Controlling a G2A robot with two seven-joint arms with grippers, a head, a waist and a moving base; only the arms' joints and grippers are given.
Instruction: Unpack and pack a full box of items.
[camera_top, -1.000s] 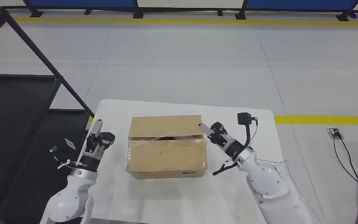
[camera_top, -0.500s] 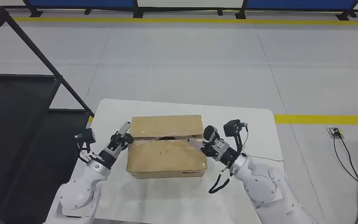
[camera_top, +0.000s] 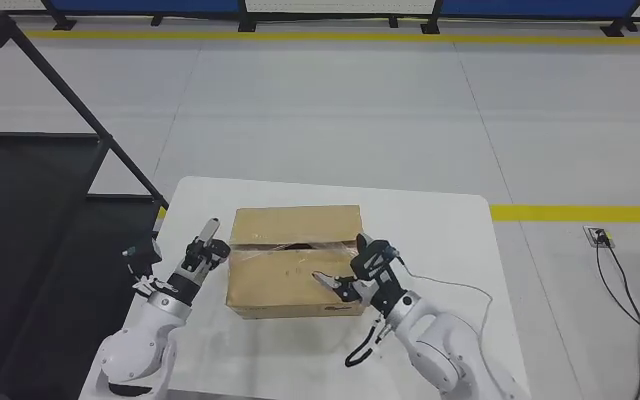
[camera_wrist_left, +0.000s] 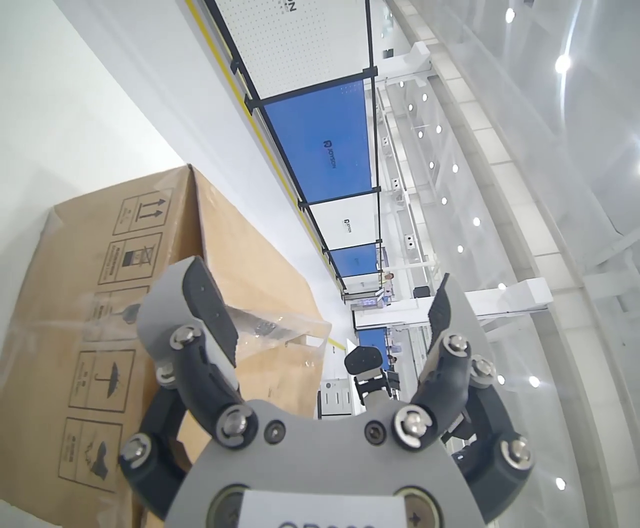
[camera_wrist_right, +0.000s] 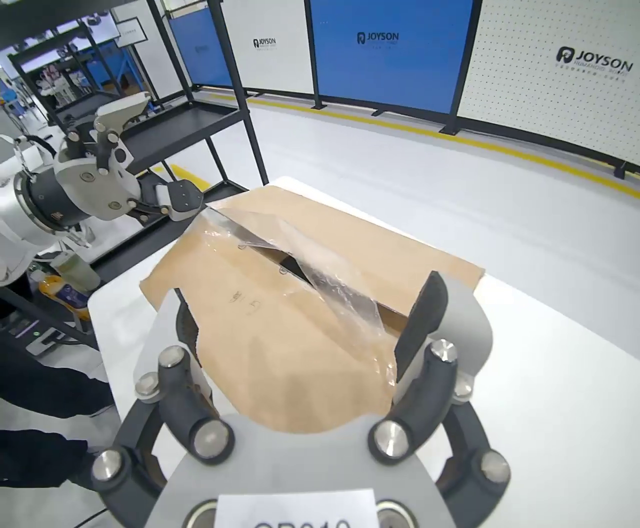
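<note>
The cardboard box (camera_top: 295, 258) sits at the centre of the white table (camera_top: 440, 230), long side across me. Its two top flaps meet along a seam running from 9 to 3 o'clock. The seam is slightly parted, with a dark gap around the middle. Clear tape (camera_wrist_right: 325, 270) lies loose and crumpled over that seam, lifted off the cardboard in places and trailing toward the 3 o'clock end. The end face at 9 o'clock carries printed handling symbols.

My left gripper (camera_wrist_left: 322, 292) hangs just beside the box's 9 o'clock end, level with the seam, its jaws spread wide and holding nothing. One of its pads stands in front of the end face, close to the loose edge of tape. I cannot tell whether it touches.

My right gripper (camera_wrist_right: 305, 295) is over the near flap at about 3 to 4 o'clock on the box, jaws released. The flap's edge lies between the two fingers. I cannot tell whether they make contact.

Off the table at 9 o'clock stands a black shelf rack (camera_top: 50, 200). A yellow floor line (camera_top: 560, 213) runs off at 3 o'clock, and blue and white panels (camera_top: 300, 8) line the floor at 12 o'clock.
</note>
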